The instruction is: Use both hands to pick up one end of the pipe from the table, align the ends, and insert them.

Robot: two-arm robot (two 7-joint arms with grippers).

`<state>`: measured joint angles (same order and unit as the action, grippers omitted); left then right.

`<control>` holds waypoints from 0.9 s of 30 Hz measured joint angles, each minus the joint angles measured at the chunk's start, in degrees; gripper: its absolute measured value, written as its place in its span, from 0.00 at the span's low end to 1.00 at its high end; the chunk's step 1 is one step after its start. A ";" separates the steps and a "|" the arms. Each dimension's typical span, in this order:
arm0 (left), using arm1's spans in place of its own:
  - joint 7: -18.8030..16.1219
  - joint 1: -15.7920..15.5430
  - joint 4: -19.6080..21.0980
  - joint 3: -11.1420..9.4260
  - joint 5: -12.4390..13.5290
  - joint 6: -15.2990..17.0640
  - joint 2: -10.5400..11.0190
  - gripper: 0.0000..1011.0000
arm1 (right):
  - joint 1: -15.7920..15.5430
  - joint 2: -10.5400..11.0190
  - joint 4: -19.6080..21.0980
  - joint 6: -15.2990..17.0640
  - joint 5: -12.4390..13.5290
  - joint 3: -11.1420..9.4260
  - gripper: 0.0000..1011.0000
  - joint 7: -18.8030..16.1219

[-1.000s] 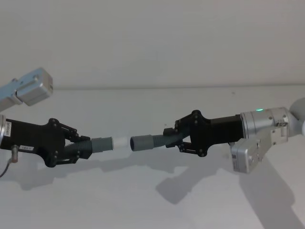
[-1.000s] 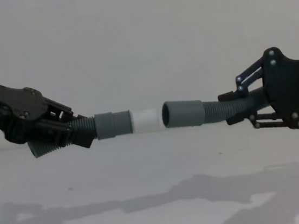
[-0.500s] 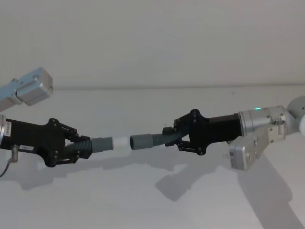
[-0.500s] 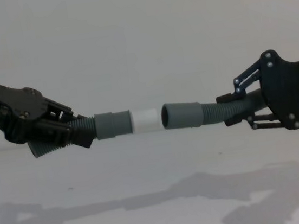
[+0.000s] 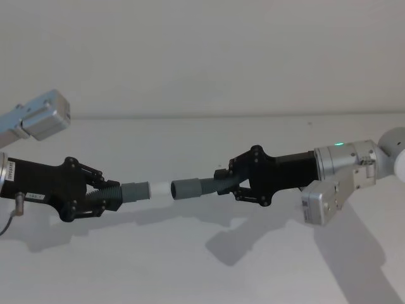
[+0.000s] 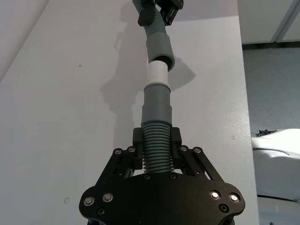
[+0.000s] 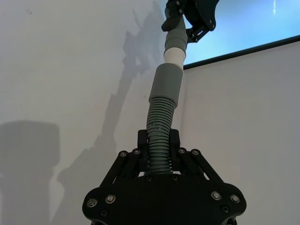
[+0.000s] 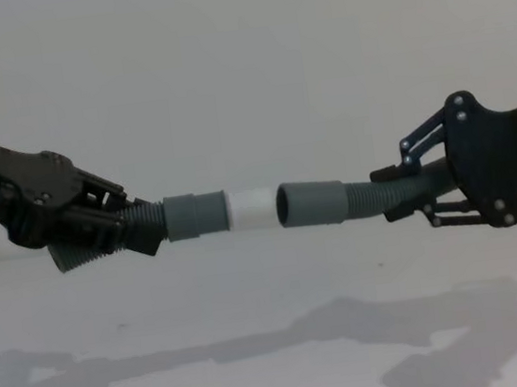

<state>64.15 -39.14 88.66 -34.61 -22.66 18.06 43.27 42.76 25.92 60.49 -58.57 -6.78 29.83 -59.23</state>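
Both pieces of the pipe hang level above the white table (image 5: 190,266). My left gripper (image 5: 101,193) (image 8: 116,228) (image 6: 157,140) is shut on the corrugated part of the left piece (image 6: 157,152). That piece's grey cuff (image 8: 195,214) ends in a white tip (image 8: 253,207) (image 5: 160,189). My right gripper (image 5: 235,183) (image 8: 414,195) (image 7: 158,140) is shut on the right piece (image 7: 159,124). Its hollow socket (image 8: 312,204) (image 5: 185,188) faces the white tip. The two ends are in line, with the tip right at the socket's mouth.
A silver camera block (image 5: 44,114) on the left arm sits at the upper left. The right arm's silver wrist (image 5: 345,161) shows a green light, with a silver block (image 5: 323,202) under it. The table's edge (image 6: 244,93) runs beside the left gripper.
My right gripper has moved left with its piece, closing the gap between the socket and the white tip. The left gripper and its piece have stayed put.
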 joint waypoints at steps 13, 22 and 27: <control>0.00 0.00 0.00 0.00 0.00 0.00 0.00 0.30 | 0.57 -0.33 -0.90 -0.17 0.31 0.84 0.23 0.42; 0.00 0.00 0.00 0.00 0.00 0.00 0.00 0.30 | 1.01 -0.64 -1.57 -0.26 0.31 1.21 0.23 0.88; 0.00 0.00 -0.01 0.00 0.00 0.00 0.01 0.30 | 1.06 -0.67 -1.59 -0.23 0.38 1.40 0.23 1.04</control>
<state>64.16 -39.14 88.66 -34.60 -22.66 18.06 43.27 43.82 25.25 58.90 -58.79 -6.40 31.23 -58.19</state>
